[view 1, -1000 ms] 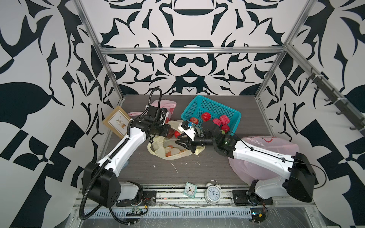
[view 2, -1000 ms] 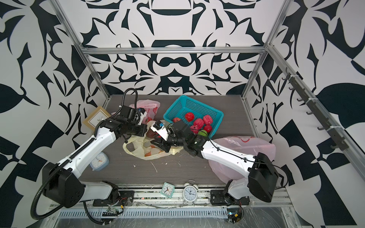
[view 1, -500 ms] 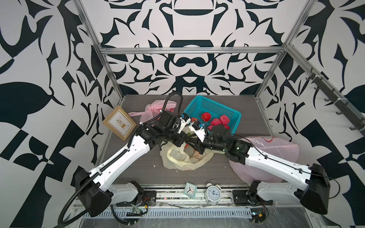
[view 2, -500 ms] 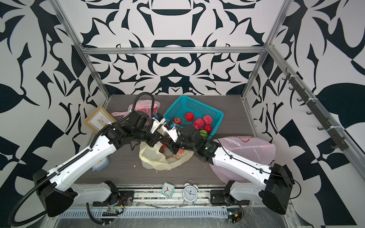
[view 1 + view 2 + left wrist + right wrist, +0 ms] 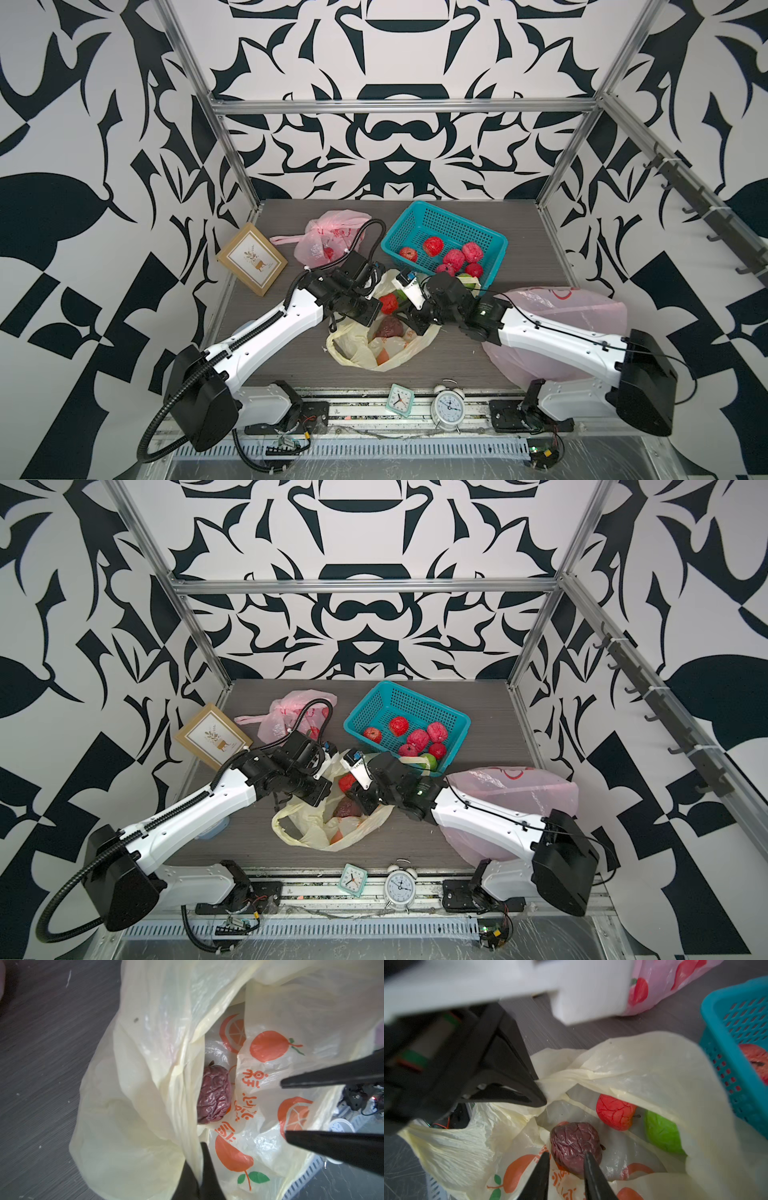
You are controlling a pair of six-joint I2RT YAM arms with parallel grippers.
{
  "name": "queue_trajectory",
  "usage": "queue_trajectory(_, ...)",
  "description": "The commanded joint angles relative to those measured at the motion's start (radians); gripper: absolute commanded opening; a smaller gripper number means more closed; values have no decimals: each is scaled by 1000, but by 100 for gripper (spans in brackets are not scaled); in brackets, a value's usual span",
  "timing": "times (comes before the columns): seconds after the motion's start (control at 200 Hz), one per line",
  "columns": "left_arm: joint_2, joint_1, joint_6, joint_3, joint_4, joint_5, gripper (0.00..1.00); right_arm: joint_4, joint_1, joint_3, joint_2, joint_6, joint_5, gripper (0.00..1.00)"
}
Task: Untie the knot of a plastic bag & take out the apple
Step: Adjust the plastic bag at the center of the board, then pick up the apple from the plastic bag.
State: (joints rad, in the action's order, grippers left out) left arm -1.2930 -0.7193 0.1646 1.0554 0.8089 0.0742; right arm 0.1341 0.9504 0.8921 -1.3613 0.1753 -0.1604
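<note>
Left gripper (image 5: 539, 1093): jaws pressed together on a fold of the pale yellow plastic bag with orange fruit print (image 5: 353, 353), holding its mouth up and open. Right gripper (image 5: 283, 1110): jaws part-spread, nothing between them, tips poised in the mouth just over the dark maroon wrinkled apple (image 5: 575, 1145), which lies on the bag's floor.

Step, as you'd read it: no knot showing and the bag is open, so untying looks done and you're on the take-out. Next move calls for the right tips to drop either side of the apple without catching loose film, close, then lift clear with the left holding the rim taut. The film looks thin and slack, so expect cling.

Past the maroon one, a bright red wrinkled apple (image 5: 614, 1112) and a green round fruit (image 5: 662, 1134) show under the far flap. Whether they are inside the bag, can't tell.

Surface: dark grey wood-grain tabletop (image 5: 291, 361). Teal plastic mesh basket (image 5: 453, 226) of red apples (image 5: 432, 246) behind the bag. Pink plastic bag (image 5: 332, 232) at the back, second pink plastic bag (image 5: 561, 316) under the right arm. Room: black-and-white leaf-pattern walls (image 5: 395, 137), aluminium frame (image 5: 395, 106).
</note>
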Motion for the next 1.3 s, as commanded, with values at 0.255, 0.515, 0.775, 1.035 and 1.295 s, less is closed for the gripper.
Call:
queue_trajectory(0.255, 5, 5, 98, -110, -50, 79, 3, 34, 119, 120, -200, 138, 304, 54)
queue_trajectory(0.515, -6, 6, 96, -143, -89, 93, 3, 36, 124, 157, -228, 187, 405, 67)
queue_trajectory(0.775, -2, 27, 78, -156, -97, 94, 3, 79, 123, 204, -284, 156, 249, 78)
queue_trajectory(1.035, -1, 50, 66, -153, -103, 107, 3, 125, 123, 249, -348, 138, 319, 87)
queue_trajectory(1.295, -10, 75, 55, -146, -102, 113, 3, 209, 123, 296, -414, 129, 338, 84)
